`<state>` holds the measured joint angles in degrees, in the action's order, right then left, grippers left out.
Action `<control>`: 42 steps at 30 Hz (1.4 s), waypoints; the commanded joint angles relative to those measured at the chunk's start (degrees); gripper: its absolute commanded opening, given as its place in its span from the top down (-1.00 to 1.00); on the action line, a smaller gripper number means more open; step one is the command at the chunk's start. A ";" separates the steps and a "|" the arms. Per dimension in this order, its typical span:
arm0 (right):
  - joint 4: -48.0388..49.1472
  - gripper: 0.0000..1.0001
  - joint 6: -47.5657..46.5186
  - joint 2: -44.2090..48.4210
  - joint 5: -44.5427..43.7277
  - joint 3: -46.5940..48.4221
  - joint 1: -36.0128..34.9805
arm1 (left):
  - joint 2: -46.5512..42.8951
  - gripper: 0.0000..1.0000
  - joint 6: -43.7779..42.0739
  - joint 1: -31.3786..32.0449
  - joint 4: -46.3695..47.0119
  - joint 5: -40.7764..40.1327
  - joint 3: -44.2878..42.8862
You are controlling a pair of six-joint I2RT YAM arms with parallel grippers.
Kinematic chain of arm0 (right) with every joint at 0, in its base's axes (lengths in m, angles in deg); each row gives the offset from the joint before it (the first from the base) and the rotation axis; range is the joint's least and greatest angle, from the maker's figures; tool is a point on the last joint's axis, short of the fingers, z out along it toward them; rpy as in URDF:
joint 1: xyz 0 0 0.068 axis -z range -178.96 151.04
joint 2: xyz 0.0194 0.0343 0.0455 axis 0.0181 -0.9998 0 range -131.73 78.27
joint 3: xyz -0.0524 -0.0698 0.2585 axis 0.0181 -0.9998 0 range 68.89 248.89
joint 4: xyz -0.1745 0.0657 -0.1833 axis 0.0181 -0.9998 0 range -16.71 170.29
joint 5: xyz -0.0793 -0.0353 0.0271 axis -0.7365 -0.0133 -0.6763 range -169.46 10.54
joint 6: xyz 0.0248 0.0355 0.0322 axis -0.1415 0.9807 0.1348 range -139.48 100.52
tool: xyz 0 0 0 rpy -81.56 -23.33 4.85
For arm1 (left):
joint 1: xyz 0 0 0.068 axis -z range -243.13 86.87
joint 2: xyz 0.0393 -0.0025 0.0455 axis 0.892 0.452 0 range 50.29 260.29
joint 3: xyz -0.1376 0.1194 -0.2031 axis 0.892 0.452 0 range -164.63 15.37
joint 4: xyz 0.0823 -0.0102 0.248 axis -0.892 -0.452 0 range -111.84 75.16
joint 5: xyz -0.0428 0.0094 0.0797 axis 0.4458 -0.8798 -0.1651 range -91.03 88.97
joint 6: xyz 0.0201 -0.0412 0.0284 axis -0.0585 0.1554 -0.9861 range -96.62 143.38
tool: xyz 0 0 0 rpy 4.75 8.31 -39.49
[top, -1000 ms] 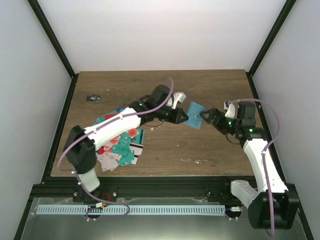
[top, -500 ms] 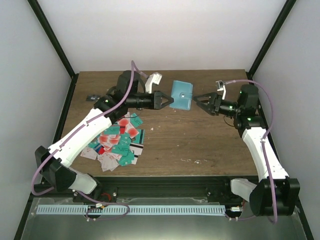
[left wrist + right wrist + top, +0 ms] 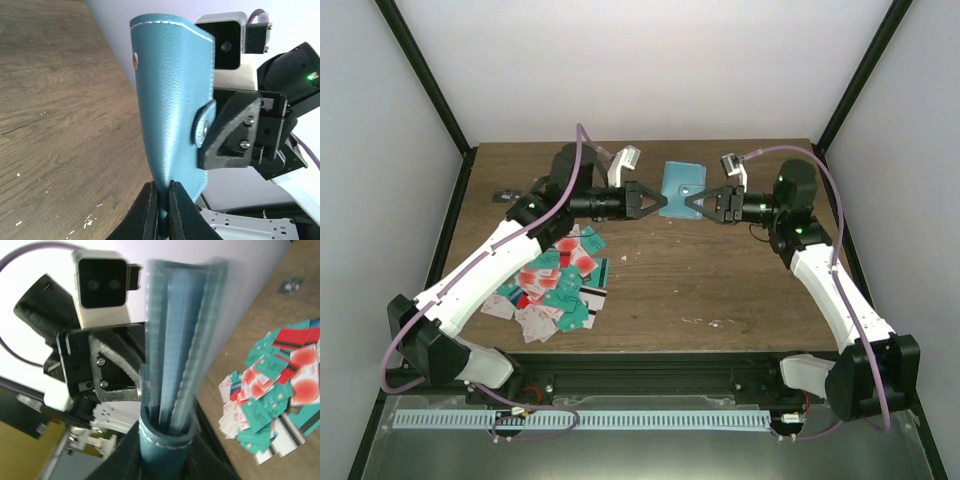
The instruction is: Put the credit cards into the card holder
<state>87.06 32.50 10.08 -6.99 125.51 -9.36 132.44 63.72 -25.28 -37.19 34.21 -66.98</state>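
Up in the air at 12 o'clock, the left claw (image 3: 658, 203) pinches the holder and the right claw (image 3: 691, 205) is closing on it (image 3: 680, 185), and a hard tug could make it slip and drop.

Grained matt leather-look card holder (image 3: 170, 90), wood-grain table (image 3: 50, 100), glossy plastic credit cards (image 3: 270, 385)

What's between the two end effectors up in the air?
The teal card holder, gripped by the left end effector on one side, with the right end effector closing on the other. The top view shows it best.
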 commanded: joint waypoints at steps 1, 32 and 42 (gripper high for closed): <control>1.35 0.79 0.50 -0.05 -0.46 2.16 -1.38 | -1.95 0.92 2.37 -0.14 3.99 0.44 1.13; 29.71 0.99 17.09 -0.80 14.24 2.32 -8.71 | -18.05 0.00 8.23 -4.92 32.81 20.27 19.32; 33.96 0.99 19.85 -1.32 15.22 2.42 -10.61 | -16.63 0.37 8.07 -1.41 34.86 17.08 20.12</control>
<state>117.20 50.51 8.97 7.46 125.42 -18.62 115.28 71.78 -27.84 -6.24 52.05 -47.24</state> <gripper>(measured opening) 0.116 0.366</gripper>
